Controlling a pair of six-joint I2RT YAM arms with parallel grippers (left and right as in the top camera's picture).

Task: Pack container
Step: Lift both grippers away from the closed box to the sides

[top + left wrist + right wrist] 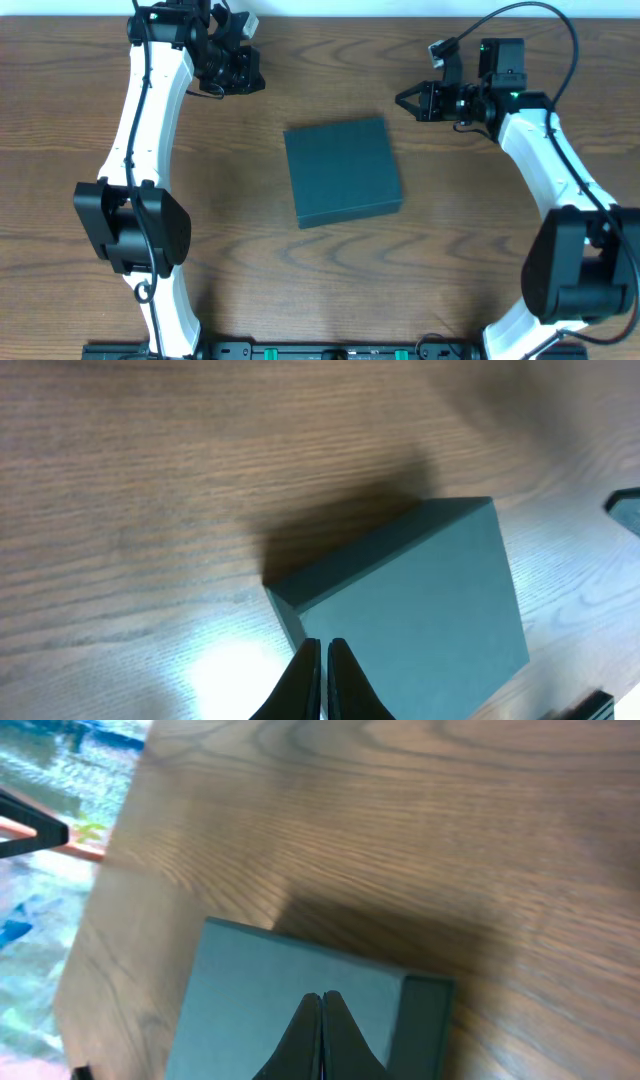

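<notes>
The container [342,171] is a dark green box with its lid closed, lying flat in the middle of the wooden table. It also shows in the left wrist view [420,600] and in the right wrist view [270,995]. My left gripper [247,75] hovers at the far left of the table, away from the box, with its fingers [324,650] together and nothing between them. My right gripper [405,98] hovers at the far right, just beyond the box's far right corner, with its fingers [322,1000] together and empty.
The table's far edge [110,850] shows in the right wrist view, with floor beyond it. No snack packs are in view.
</notes>
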